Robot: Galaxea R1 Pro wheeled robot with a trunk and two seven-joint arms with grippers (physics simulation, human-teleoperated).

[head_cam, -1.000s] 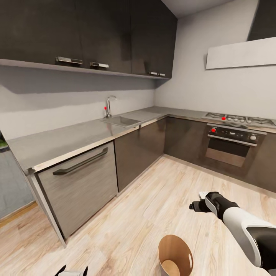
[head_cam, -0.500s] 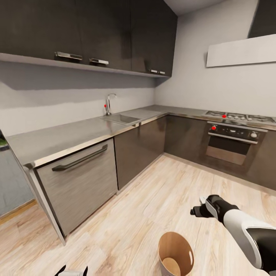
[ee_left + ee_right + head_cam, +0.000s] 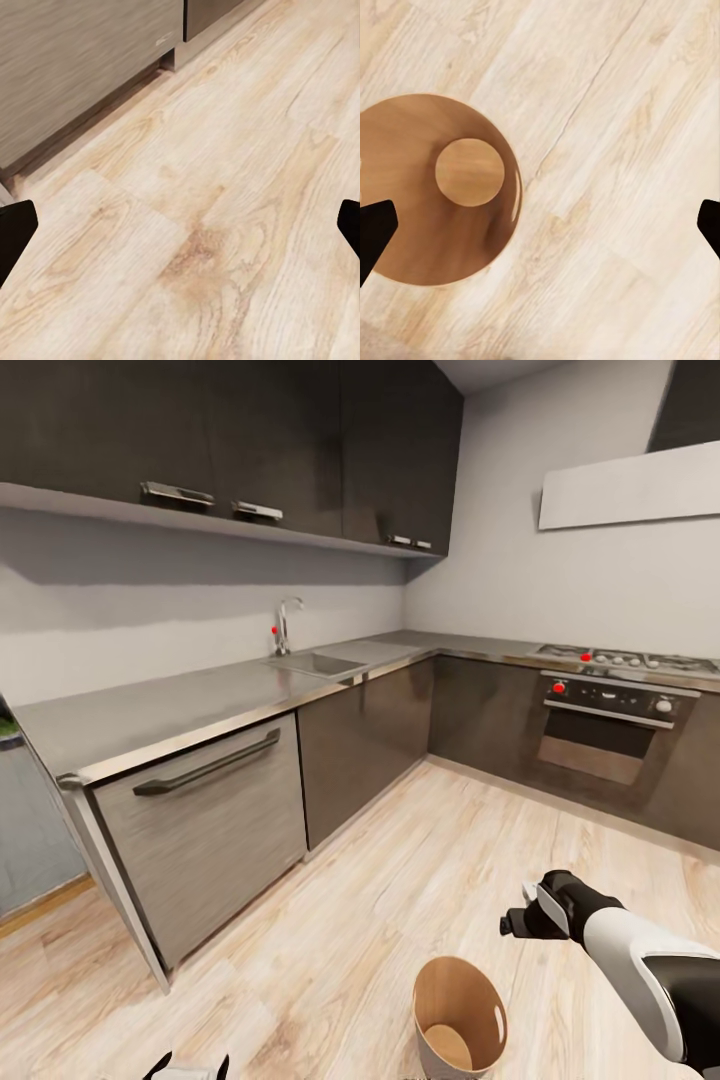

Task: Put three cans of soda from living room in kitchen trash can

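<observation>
Kitchen | trash can (image 3: 458, 1015) upright on floor, nothing inside | my right pincer (image 3: 518, 920) hangs beside its rim, spread wide, carrying nothing | left pincer (image 3: 180, 225) likewise agape over bare boards.

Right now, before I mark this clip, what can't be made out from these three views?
- Trash can: the head view's lower edge cuts off its base; its pale outside hardly shows.
- Left tool: just two dark tips at the head view's lower edge.
- Right tool: faces away in the head view, so its front is hidden; fingertips sit far apart in the right wrist view.
- Oven knob markings: too small.
</observation>
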